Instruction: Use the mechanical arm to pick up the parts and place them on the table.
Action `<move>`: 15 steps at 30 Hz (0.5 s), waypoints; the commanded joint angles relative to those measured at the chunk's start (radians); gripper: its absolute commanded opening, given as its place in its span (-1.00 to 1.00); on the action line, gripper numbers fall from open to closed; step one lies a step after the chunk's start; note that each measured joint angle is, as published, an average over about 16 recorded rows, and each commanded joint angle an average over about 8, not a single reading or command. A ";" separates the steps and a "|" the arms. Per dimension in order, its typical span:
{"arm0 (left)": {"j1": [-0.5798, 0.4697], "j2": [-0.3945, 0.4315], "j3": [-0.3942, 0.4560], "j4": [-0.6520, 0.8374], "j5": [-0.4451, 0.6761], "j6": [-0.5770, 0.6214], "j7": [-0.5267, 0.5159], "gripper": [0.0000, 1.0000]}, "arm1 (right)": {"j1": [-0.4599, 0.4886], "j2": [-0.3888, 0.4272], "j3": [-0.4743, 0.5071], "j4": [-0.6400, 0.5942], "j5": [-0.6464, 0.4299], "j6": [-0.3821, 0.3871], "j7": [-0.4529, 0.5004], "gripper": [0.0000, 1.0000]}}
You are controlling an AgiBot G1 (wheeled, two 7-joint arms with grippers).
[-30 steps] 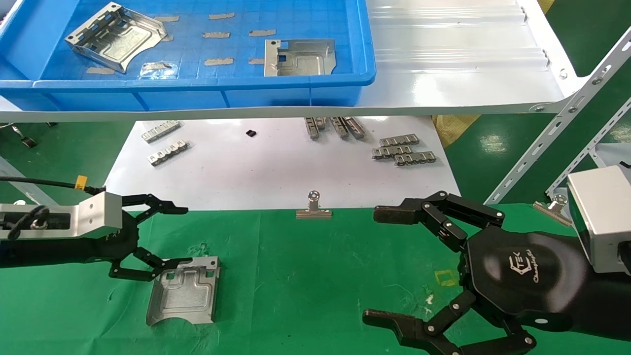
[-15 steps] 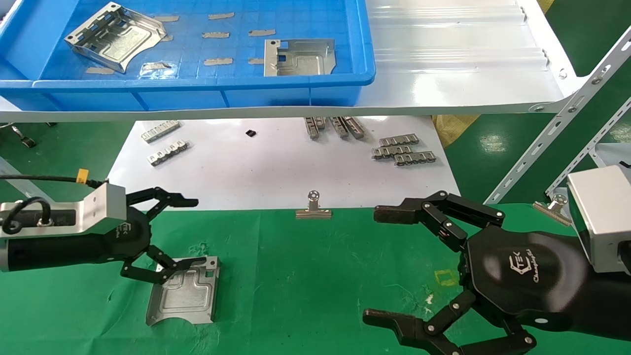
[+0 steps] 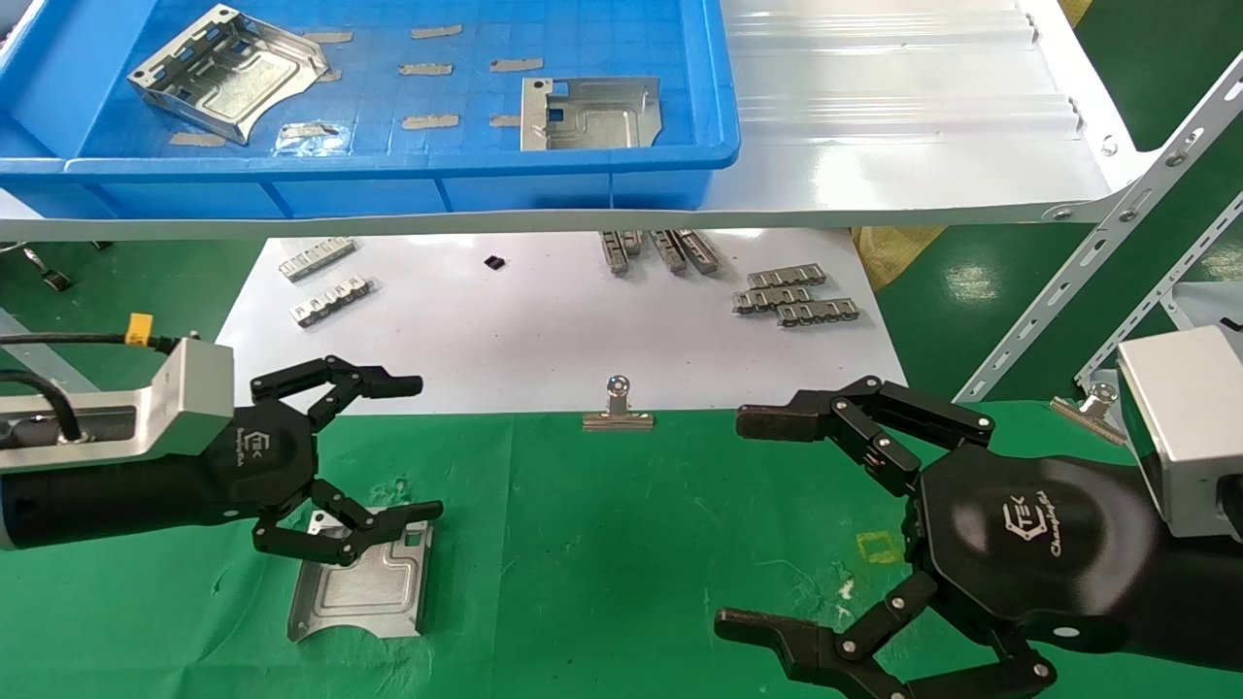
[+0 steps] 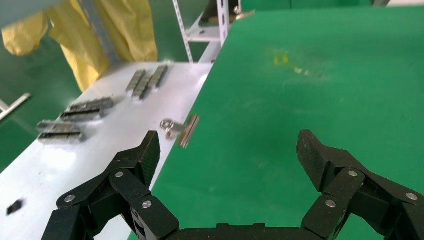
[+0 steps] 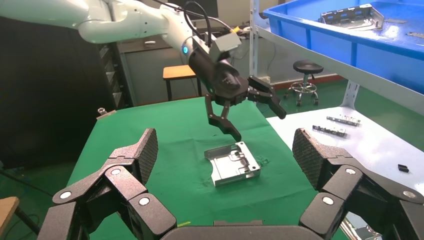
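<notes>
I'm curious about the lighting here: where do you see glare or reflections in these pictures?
In the head view, the glossy white shelf shows bright streaks of glare, and the right hand has a soft sheen on its black palm. In the right wrist view, the part on the table glints, lying below the left hand.

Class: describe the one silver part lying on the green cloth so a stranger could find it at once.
Find the green table in front of the white sheet. On the robot's left, below the open left gripper, lies a part. It lies alone on the cloth; two similar parts sit in the blue bin.
</notes>
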 commanded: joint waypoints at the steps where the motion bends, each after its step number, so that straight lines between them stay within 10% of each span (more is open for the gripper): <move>1: 0.021 -0.009 -0.021 -0.041 -0.011 -0.003 -0.030 1.00 | 0.000 0.000 0.000 0.000 0.000 0.000 0.000 1.00; 15: 0.173 -0.073 -0.170 -0.329 -0.093 -0.024 -0.240 1.00 | 0.000 0.000 0.000 0.000 0.000 0.000 0.000 1.00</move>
